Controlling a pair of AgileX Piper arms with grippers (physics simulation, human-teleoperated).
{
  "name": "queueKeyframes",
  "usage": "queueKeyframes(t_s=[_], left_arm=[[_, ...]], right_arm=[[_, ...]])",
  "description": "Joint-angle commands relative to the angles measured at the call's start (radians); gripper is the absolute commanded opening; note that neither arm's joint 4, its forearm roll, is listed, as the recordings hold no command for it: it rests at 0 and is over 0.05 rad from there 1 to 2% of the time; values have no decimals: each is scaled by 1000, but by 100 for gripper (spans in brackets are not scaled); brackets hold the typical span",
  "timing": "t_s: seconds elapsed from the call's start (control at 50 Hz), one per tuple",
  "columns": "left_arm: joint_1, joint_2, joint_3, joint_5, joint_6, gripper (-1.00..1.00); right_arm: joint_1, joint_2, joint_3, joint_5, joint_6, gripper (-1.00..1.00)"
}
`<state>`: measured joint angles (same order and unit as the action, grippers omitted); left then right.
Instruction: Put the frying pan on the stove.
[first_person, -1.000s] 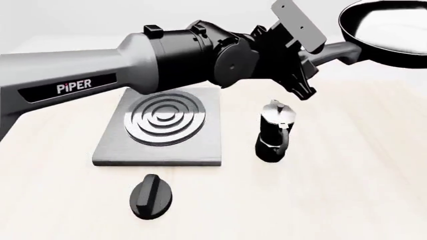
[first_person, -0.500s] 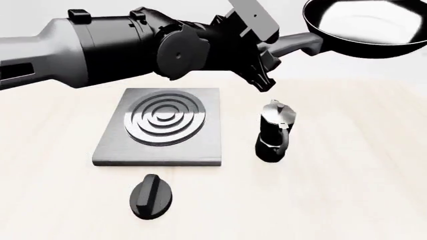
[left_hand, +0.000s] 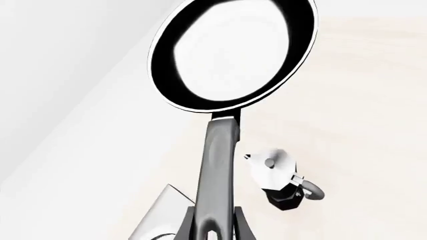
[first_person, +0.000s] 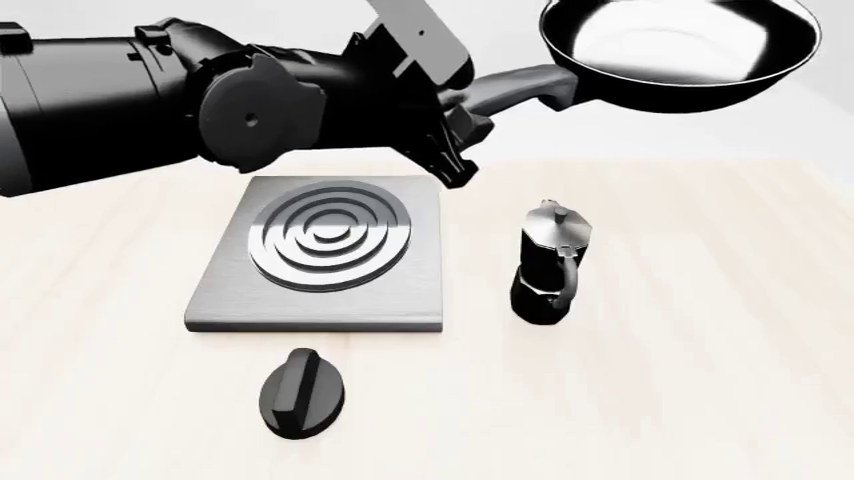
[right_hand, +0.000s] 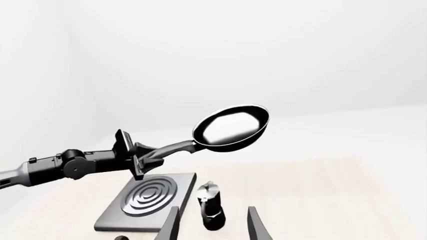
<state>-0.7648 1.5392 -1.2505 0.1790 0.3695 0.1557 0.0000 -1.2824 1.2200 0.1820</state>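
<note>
The glossy black frying pan (first_person: 681, 50) hangs in the air above the table's far right, beyond the moka pot. My left gripper (first_person: 461, 110) is shut on its dark grey handle (first_person: 514, 88). In the left wrist view the pan (left_hand: 233, 50) stretches away from my left gripper (left_hand: 215, 226), whose fingers clamp the handle. The grey stove (first_person: 327, 250) with its ringed burner lies flat on the table, below and left of the pan. The right wrist view shows the pan (right_hand: 230, 126), the stove (right_hand: 143, 200) and my right gripper (right_hand: 212, 232), open and empty, high above the table.
A black-and-silver moka pot (first_person: 547, 262) stands just right of the stove, roughly under the pan's handle; it also shows in the left wrist view (left_hand: 280, 177). A small black oval knob (first_person: 303, 393) lies in front of the stove. The left arm's thick body spans the upper left.
My left arm has swung left, carrying the pan leftward from the far right corner. Stove, moka pot and knob have not moved.
</note>
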Motion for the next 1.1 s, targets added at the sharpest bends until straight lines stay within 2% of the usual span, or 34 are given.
queueKeyframes(t_s=[0.02, 1.1], left_arm=[[25, -88, 81, -37, -6, -100], [221, -406, 457, -71, -36, -100]], right_arm=[[1, 0, 0, 0, -5, 100], [12, 0, -4, 0, -36, 100]])
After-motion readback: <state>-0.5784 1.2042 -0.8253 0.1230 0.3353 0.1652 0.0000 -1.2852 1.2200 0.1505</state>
